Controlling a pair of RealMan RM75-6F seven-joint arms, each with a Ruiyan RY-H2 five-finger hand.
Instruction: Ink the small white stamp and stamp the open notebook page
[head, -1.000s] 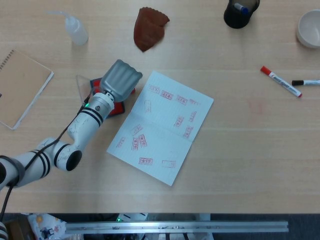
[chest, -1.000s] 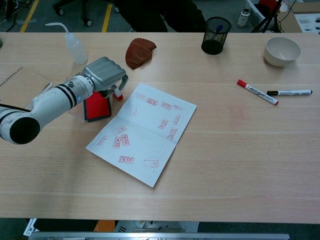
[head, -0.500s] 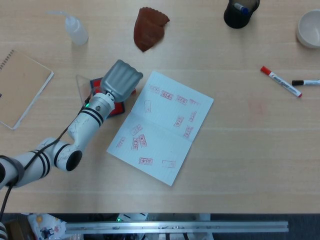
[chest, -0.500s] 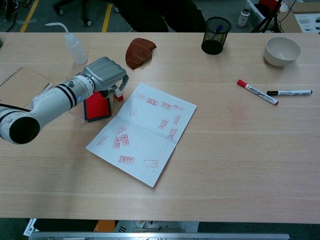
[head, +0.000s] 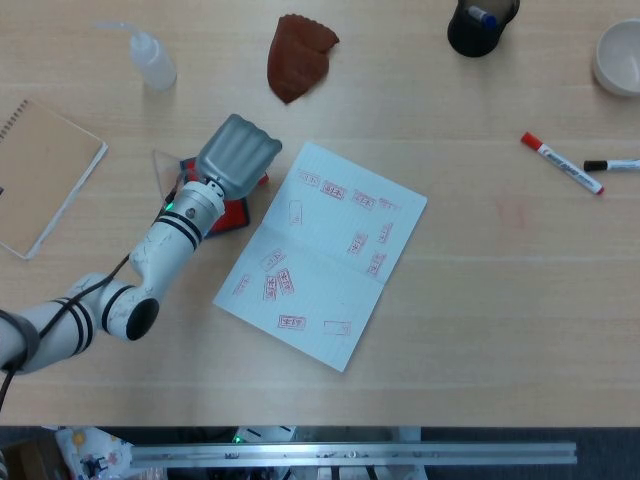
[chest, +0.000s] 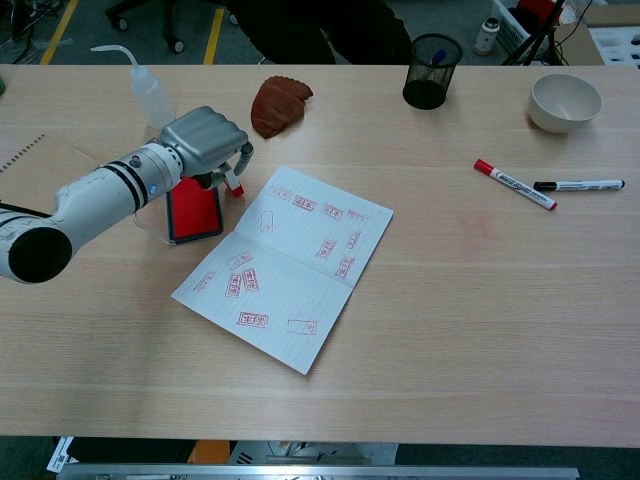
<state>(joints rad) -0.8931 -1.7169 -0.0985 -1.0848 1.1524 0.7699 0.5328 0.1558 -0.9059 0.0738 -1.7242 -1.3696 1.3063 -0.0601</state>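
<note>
Ink pad (chest: 194, 212) just left of notebook (chest: 285, 263); markers (chest: 513, 184) far right.

On the bench (head: 480, 330) there are two notebooks: one open notebook (head: 322, 251) covered in red prints, and one closed spiral notebook (head: 40, 175). Two markers lie together, one red marker (head: 561, 163) and one black marker (head: 611, 165). One squeeze bottle (head: 150, 57), one brown cloth (head: 298, 55), one mesh cup (head: 481, 24), one white bowl (head: 620, 57), one red ink pad (chest: 194, 212), one small stamp (chest: 233, 182), one hand (head: 238, 156).
</note>
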